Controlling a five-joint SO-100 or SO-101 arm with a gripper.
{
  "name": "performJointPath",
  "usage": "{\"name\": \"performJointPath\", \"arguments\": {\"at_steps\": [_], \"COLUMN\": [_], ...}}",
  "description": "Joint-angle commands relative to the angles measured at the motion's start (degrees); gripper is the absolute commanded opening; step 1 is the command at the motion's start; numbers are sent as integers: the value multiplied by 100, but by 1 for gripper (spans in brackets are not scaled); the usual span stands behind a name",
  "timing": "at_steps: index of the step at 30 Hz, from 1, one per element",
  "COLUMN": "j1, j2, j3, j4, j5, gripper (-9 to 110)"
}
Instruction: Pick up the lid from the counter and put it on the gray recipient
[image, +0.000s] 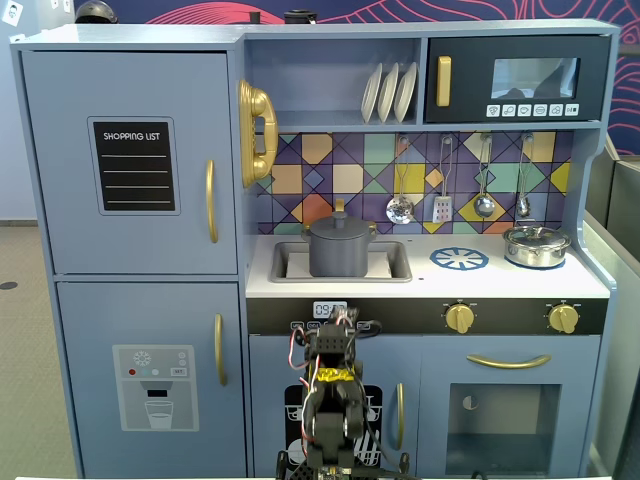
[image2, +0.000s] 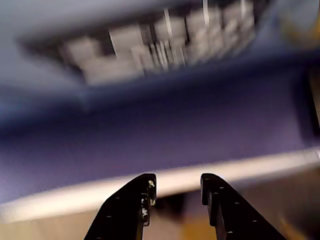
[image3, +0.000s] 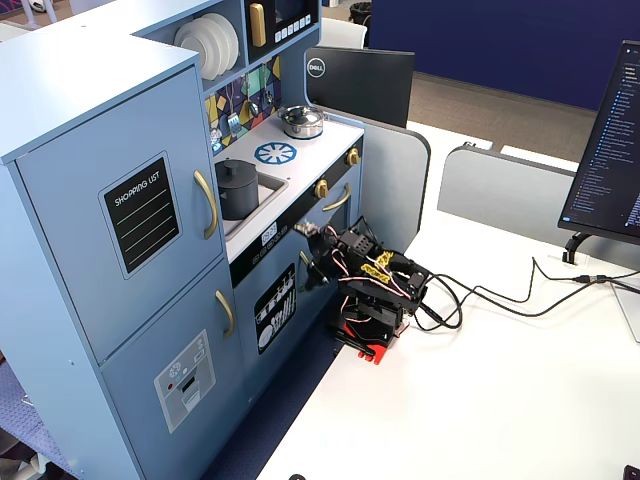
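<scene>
The dark gray pot (image: 340, 255) stands in the sink of the toy kitchen. The flat dark gray lid (image: 340, 223) with its small knob sits on top of the pot. Both also show in the other fixed view, the pot (image3: 234, 195) with the lid (image3: 236, 166) on it. My arm is folded low in front of the kitchen's lower cabinet, its top just below the counter. My gripper (image2: 177, 186) shows in the blurred wrist view with its jaws apart and nothing between them. It points at the cabinet front (image3: 316, 268).
A shiny silver lidded pot (image: 536, 245) stands on the counter at the right, next to a blue burner mark (image: 459, 259). Utensils hang on the tiled back wall. In the other fixed view, cables (image3: 500, 300) run over the white table beside a monitor (image3: 608, 160).
</scene>
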Motion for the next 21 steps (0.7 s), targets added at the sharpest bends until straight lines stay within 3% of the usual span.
{"name": "performJointPath", "arguments": {"at_steps": [1,5,6,21], "j1": [167,158,158,211], "j2": [79,79,79,79], "j3": [132,132,132,132], "j4": [791,1477,1582,1573], "j5": [-378,-826,-545,-378], "gripper": [0,3,4,6]}}
